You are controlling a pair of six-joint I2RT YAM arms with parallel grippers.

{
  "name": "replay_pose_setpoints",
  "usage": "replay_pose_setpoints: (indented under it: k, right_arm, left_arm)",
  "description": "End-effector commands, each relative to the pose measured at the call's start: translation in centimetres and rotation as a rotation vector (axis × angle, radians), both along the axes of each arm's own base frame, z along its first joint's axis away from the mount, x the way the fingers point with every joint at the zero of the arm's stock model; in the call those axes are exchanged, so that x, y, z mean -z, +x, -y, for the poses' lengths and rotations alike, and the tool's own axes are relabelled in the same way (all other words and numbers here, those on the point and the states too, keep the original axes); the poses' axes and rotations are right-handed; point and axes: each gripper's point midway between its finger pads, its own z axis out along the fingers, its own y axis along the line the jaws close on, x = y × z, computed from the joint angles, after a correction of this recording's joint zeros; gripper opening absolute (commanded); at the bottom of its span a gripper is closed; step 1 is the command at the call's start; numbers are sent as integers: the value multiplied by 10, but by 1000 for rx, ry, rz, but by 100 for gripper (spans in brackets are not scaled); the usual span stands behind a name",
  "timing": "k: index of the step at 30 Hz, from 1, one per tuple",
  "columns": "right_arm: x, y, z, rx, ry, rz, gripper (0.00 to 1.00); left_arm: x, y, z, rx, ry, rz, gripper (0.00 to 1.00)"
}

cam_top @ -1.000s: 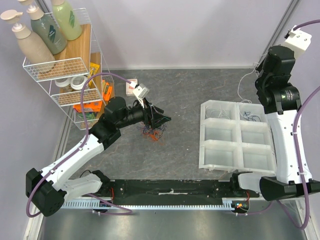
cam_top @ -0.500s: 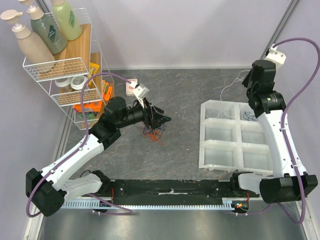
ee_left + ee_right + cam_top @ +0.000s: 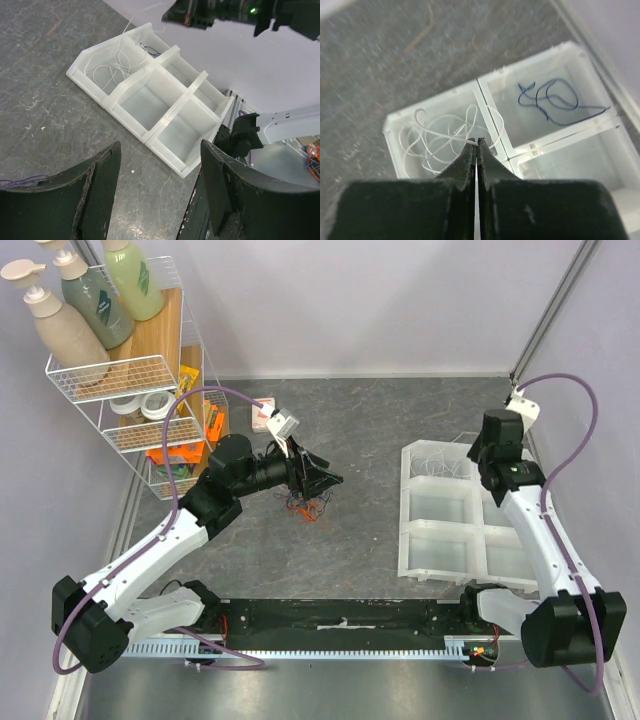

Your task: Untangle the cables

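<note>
A small tangle of cables [image 3: 308, 506], orange-red and dark strands, lies on the grey table left of centre. My left gripper [image 3: 322, 480] hovers well above it, jaws open and empty [image 3: 161, 150]; a purple strand [image 3: 20, 179] shows at the lower left of its view. My right gripper [image 3: 476, 142] is shut, with a strand of the white cable [image 3: 435, 142] pinched at its tips. That cable's loops lie in the back-left compartment of the white tray [image 3: 475, 552]. A dark blue cable [image 3: 550, 100] lies in the compartment beside it.
A white wire rack [image 3: 120, 375] with pump bottles, tape rolls and orange items stands at the back left, close to the left arm. The tray [image 3: 172, 112] has other compartments with nothing in them. A black strip [image 3: 340, 615] runs along the near edge.
The right arm has swung down and to the left over the tray's back compartments, bringing the white cable into the tray. The left arm has not moved.
</note>
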Motion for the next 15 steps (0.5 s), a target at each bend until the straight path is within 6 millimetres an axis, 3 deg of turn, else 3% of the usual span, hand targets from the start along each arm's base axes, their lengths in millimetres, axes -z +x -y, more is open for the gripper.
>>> replay_pose_setpoints:
  k: [1, 6, 15]
  right_arm:
    - [38, 13, -15, -49, 72, -34, 0]
    - [81, 23, -25, -102, 99, -117, 0]
    - [119, 48, -27, -148, 59, -243, 1]
  left_arm:
    - [-13, -4, 1, 21, -37, 39, 70]
    - [-12, -3, 0, 15, -31, 43, 70]
    - [-12, -3, 0, 17, -30, 47, 70]
